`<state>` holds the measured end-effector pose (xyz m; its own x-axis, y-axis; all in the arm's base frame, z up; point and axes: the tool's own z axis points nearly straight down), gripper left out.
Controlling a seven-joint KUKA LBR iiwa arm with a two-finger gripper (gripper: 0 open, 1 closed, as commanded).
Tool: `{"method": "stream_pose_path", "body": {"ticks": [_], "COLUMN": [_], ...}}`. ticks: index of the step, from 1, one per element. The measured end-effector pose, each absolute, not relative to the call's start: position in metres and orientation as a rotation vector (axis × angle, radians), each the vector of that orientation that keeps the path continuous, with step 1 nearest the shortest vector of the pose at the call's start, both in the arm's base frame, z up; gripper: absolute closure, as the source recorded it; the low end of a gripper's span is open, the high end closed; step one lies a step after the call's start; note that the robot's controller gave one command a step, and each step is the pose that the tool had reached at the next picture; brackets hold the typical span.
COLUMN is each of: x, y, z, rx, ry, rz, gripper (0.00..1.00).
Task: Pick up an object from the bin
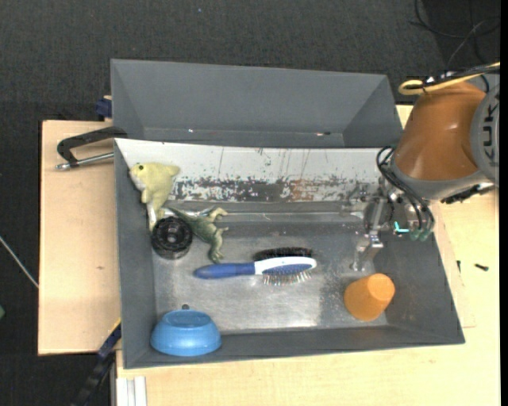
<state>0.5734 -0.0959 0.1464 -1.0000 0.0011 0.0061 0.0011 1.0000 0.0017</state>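
The gripper (366, 247) hung at the right side of the grey metal bin (254, 99), just on the far side of the orange plastic cup (369, 296) lying near the right corner. I could not tell if it was open or closed, and nothing was seen in it. As I judged, no object was lifted yet, so the whole pick remained.

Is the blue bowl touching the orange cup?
No, the blue bowl sits at the view's lower left, and the orange cup lies well apart at the lower right.

Dark grey carpet floor (238, 32) all round; black cables (448, 20) lying at upper right.
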Motion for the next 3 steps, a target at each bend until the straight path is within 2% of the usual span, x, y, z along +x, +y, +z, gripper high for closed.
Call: {"method": "stream_pose_path", "body": {"ticks": [1,2,3], "x": [0.585,0.57,0.562], "y": [-0.011,0.062,0.096], "z": [0.07,0.103,0.1], "rx": [-0.002,0.085,0.213], "ry": [-3.15,-3.145,-3.129], "rz": [0.002,0.008,0.03], "gripper": [0.0,0.0,0.0]}}
